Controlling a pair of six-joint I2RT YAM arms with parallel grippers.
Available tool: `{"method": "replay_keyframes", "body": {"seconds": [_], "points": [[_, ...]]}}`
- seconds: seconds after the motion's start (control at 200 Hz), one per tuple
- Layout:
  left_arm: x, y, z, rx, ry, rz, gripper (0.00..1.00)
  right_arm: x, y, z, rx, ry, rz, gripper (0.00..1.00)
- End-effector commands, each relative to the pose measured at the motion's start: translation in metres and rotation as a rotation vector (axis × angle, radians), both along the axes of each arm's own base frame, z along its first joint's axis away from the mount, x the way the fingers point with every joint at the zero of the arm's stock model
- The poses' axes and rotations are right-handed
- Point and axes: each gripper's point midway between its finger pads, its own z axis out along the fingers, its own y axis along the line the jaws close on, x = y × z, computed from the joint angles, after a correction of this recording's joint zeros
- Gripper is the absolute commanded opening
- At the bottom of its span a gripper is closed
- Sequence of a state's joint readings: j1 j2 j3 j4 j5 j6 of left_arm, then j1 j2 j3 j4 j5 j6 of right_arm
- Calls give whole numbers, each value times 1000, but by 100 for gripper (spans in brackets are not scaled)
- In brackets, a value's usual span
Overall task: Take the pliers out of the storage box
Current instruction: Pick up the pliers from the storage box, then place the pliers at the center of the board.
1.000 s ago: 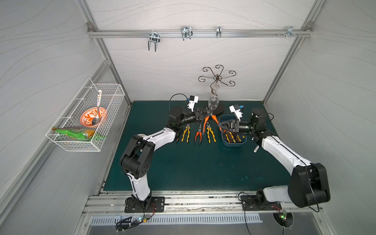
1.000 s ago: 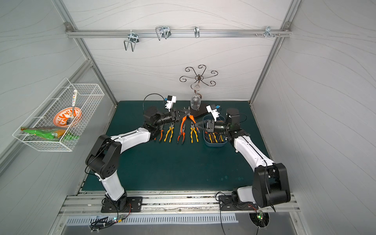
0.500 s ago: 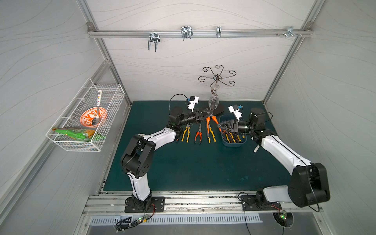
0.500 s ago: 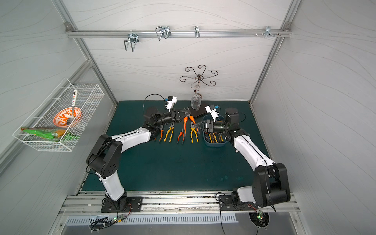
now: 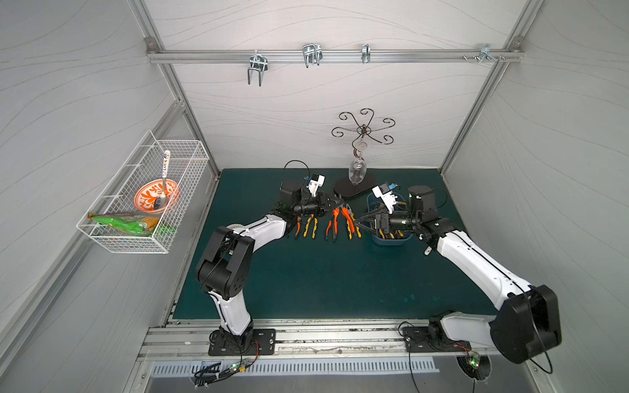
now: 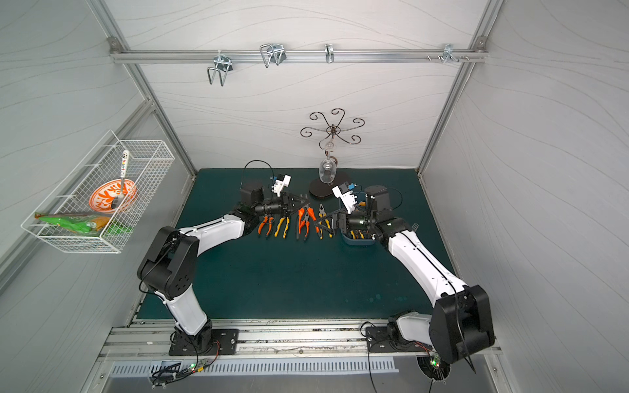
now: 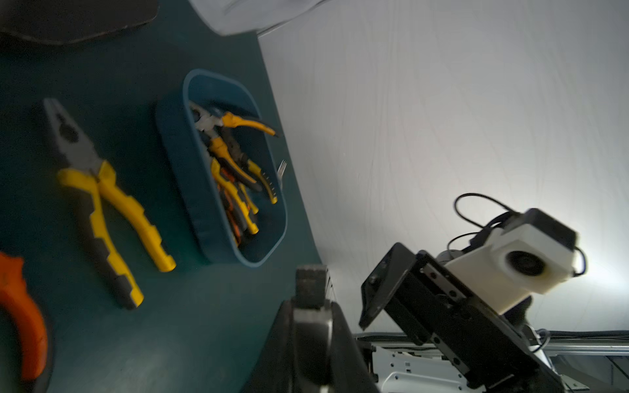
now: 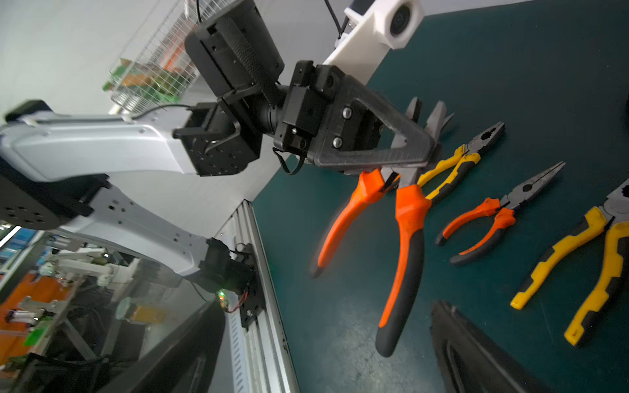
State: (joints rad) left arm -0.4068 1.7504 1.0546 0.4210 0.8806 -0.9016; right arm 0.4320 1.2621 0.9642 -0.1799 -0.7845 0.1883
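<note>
My left gripper is shut on the metal head of orange-black pliers, whose handles hang over the green mat between the laid-out pliers. My right gripper stands wide open just beside those handles, holding nothing. The blue storage box sits under the right wrist, and in the left wrist view the storage box holds several yellow and orange pliers. On the mat lie orange pliers, yellow pliers and yellow pliers. The left fingertips are closed on the pliers' head.
A wire glass stand with a dark base stands right behind both grippers. A silver fork lies past the box near the right wall. A white wire basket hangs on the left wall. The two wrists are very close together.
The right gripper has opened and let go of the orange-black pliers; the left gripper now holds them alone and has carried them down toward the row on the mat.
</note>
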Motion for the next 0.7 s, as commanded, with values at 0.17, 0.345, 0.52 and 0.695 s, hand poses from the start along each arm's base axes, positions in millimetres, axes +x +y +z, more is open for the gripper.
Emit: {"method": "replay_keyframes", "body": {"seconds": [0.17,0.345,0.52,0.695], "points": [[-43,2,-33,123,11,-50,0,-27,7,-30,-218,-126,-3,99],[-60,-24,-61,124,56,-58,0,-46,-14,-55,-339,-89,-64,99],[-59,-47,-70,87,26,-18,0,-71,-38,-66,-384,-14,-125,99],[-55,-70,-89,89,31,-8,0,-87,-51,-65,-420,36,-146,99]]}}
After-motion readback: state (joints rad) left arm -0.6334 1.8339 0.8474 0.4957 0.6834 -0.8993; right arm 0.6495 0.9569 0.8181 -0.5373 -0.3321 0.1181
